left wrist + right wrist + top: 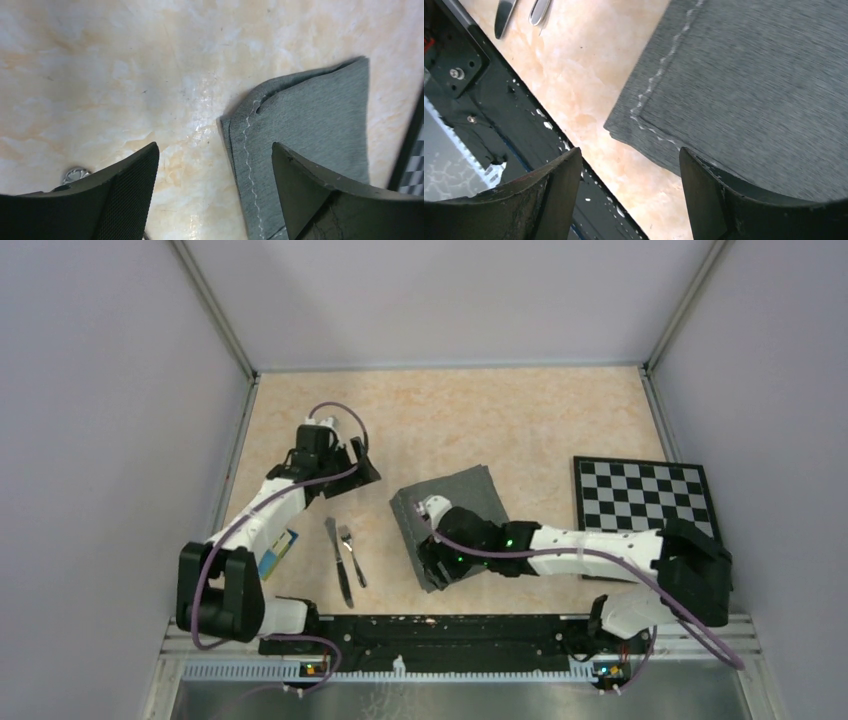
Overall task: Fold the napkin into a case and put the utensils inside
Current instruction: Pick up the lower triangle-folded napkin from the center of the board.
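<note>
at bench [520, 420] centre, napkin [462, 502] lies folded to oblong; further folding likely due. knife [340, 562], fork [352, 554] lie beside it, not yet inside. left hand [214, 150], right hand [630, 152] both released, empty.

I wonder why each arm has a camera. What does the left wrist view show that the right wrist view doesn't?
Only the left wrist view catches an edge of the checkered board, far right. Only the right wrist view shows the black rail at the table's near edge. Both show a stitched corner of the grey napkin on the marbled tabletop.
</note>
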Tool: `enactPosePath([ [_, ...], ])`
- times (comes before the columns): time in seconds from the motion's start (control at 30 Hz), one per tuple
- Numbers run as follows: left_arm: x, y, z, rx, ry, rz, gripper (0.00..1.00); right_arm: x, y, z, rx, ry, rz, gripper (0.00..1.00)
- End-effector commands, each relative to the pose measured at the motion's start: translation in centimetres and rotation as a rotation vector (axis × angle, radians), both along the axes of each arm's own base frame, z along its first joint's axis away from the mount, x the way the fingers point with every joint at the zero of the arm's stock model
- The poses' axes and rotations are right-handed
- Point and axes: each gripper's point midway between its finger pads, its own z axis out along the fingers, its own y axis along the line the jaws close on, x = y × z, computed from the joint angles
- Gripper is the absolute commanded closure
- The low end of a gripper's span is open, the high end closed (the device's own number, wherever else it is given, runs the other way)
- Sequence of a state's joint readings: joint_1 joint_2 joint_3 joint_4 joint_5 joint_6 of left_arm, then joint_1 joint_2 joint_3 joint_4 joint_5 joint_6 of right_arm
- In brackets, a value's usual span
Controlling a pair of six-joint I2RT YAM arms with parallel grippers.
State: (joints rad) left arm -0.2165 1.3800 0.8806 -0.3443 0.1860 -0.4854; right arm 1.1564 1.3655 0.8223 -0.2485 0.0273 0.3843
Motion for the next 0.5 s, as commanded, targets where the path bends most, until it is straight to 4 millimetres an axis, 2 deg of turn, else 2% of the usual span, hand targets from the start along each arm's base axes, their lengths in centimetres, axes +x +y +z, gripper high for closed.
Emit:
enactPosePath([
  [0.0,-0.3,0.4,3.2,-0.167,-0.074,0.021,0.13,-0.8,1.9,-0.6,-0.123,-0.080,0.044,0.31],
  [0.1,-0.8,0.9,3.8,-0.207,-0.094,0.026,0.12,-1.8,3.7,-1.6,-0.185,-0.073,0.078,0.40],
  [0.17,-1.1,1.0,3.7,-0.220,-0.092,0.026,0.12,-2.1,4.4,-2.3,-0.215,-0.048,0.083,0.51],
  [0.2,-1.2,1.0,3.5,-0.228,-0.089,0.025,0.12,-2.2,4.6,-2.7,-0.228,-0.036,0.083,0.52],
  [0.47,-1.8,0.3,2.8,-0.276,-0.079,-0.006,0.12,-1.9,4.4,-4.9,-0.324,-0.018,0.068,0.43],
])
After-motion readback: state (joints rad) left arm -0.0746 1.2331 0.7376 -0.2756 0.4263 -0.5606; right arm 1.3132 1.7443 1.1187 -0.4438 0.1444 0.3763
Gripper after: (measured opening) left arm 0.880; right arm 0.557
